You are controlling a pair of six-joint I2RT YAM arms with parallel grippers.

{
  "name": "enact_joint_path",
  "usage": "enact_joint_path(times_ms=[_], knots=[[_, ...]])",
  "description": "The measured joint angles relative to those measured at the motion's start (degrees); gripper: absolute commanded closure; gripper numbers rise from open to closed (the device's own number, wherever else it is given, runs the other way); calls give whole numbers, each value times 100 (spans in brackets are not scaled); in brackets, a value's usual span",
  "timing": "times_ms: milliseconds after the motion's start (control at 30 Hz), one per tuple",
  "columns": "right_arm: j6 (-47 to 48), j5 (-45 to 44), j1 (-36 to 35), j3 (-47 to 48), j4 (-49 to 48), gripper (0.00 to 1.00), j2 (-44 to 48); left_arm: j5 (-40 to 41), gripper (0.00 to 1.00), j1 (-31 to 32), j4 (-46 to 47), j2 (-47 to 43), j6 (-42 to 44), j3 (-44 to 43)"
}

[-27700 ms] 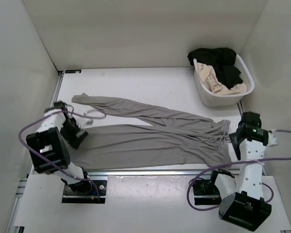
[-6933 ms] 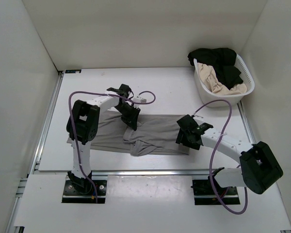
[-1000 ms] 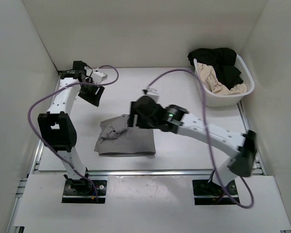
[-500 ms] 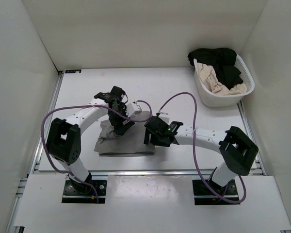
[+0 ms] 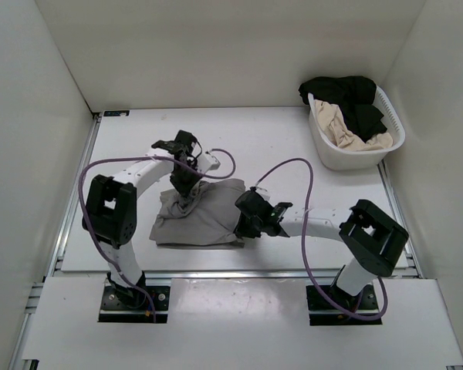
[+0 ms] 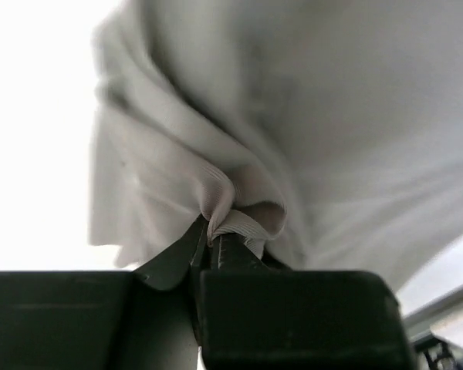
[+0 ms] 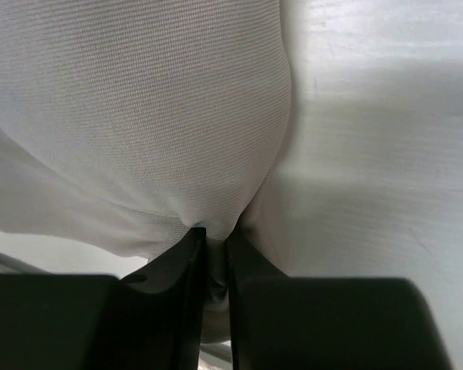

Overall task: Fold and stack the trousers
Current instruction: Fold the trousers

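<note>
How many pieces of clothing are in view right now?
3: folded grey fabric trousers on the table, a black garment and a beige garment in the white plastic basket. More may be buried there.

The trousers point(image 5: 204, 216) are soft matt grey cloth — finely woven, ribbed along one edge. The tabletop point(image 5: 270, 139) looks smooth, matt white, faintly grained; the basket point(image 5: 332, 158) is white slotted plastic.
</note>
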State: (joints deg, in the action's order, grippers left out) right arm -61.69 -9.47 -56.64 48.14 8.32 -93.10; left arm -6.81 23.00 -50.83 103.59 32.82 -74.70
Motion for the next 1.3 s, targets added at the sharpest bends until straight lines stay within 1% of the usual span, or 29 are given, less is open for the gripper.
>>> enact_joint_path(times_ms=[100,167,200,233,267,333,433,467,533,567,633,667,700,733,767,800,833,900,933,967,1000,1033,1067,1100,1167,1200,1233,1267,1300], knots=[[-79,26,0,-221,-83,100,208,48,86,-302,-2,120,-197,-459],[-107,26,-7,-345,-63,100,337,87,86,-621,37,264,-358,-874],[-111,28,-11,-376,-52,100,372,92,79,-776,48,334,-433,-1054],[-111,31,-15,-380,-35,100,382,92,63,-933,63,424,-492,-1237],[-107,31,-22,-378,-35,100,382,92,40,-1051,70,514,-557,-1392],[-90,31,-46,-363,22,100,382,149,6,-1281,85,675,-634,-1600],[-39,26,-94,-216,232,100,367,125,2,-1408,26,798,-695,-1698],[-13,24,-107,-160,289,100,352,76,2,-1414,-26,796,-688,-1696],[59,26,-120,-22,398,100,286,-144,7,-1403,-81,704,-579,-1670],[72,26,-120,17,422,100,251,-302,21,-1392,-81,605,-487,-1617],[87,26,-122,83,487,100,184,-485,38,-1335,-76,326,-291,-1412],[90,28,-122,92,494,100,164,-525,49,-1274,-85,146,-153,-1263],[87,26,-127,94,503,99,153,-544,52,-1213,-122,46,-105,-1176],[87,26,-131,103,516,98,149,-533,52,-1156,-162,-7,-28,-1113],[90,24,-140,120,538,96,149,-520,49,-1093,-184,4,13,-1084],[107,24,-146,133,557,96,146,-487,43,-1038,-177,55,17,-1047],[118,24,-153,149,590,94,146,-450,32,-1012,-175,120,13,-1001],[146,24,-162,199,669,93,136,-420,19,-1060,-164,254,-24,-852],[164,24,-162,219,691,93,129,-409,15,-1134,-168,308,-72,-774],[173,24,-162,229,708,93,122,-407,6,-1198,-160,332,-70,-708],[192,24,-162,234,715,93,120,-409,4,-1250,-151,339,-87,-627],[201,24,-162,234,723,95,120,-402,4,-1311,-153,339,-83,-568],[210,24,-162,234,723,96,120,-404,10,-1346,-142,339,-76,-514],[214,24,-162,234,728,96,120,-411,23,-1353,-125,341,-79,-463],[214,24,-162,234,745,96,120,-470,53,-1320,-125,380,-79,-396],[214,24,-162,234,767,93,120,-496,71,-1303,-122,402,-127,-385],[214,24,-162,234,793,83,120,-527,71,-1287,-118,433,-164,-378],[214,20,-162,234,824,49,120,-544,69,-1281,-111,455,-177,-378],[199,7,-160,234,852,36,122,-570,64,-1274,-103,470,-208,-378]])
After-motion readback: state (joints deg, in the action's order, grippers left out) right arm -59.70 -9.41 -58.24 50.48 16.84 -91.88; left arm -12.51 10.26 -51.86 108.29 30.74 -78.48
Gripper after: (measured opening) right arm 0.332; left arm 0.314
